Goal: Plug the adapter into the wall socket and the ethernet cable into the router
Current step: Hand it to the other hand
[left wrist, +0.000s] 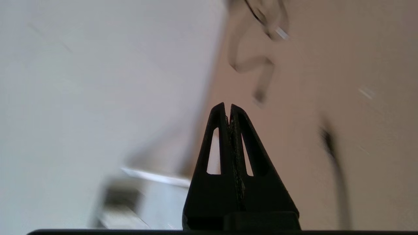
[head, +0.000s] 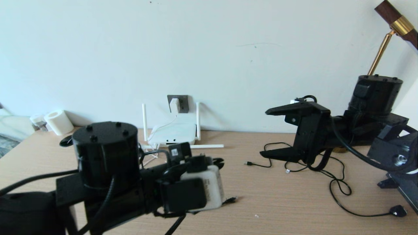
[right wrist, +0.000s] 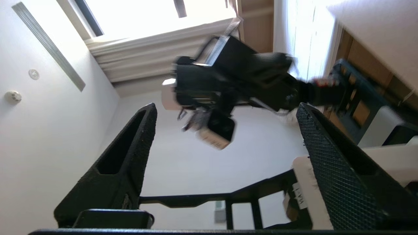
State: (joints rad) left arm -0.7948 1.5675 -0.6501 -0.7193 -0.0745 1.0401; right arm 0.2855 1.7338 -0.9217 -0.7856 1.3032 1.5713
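Note:
The white adapter (head: 174, 105) sits in the dark grey wall socket (head: 183, 103), its thin white cord dropping to the router (head: 172, 133), which lies flat by the wall with its antennas spread. Black cables tangle at the right; the ethernet cable (head: 339, 187) loops there, and a clear-tipped plug (head: 287, 170) lies below my right gripper (head: 267, 133). That gripper hangs open above the table, empty (right wrist: 225, 109). My left gripper (head: 218, 161) hovers in front of the router, shut on nothing (left wrist: 228, 106).
A thin black cable with a small plug (head: 249, 163) lies mid-table, another small black plug (head: 232, 199) sits near my left wrist, and a larger black plug (head: 398, 210) at the front right. A paper roll (head: 58, 121) stands far left; a lamp stand (head: 380, 52) rises far right.

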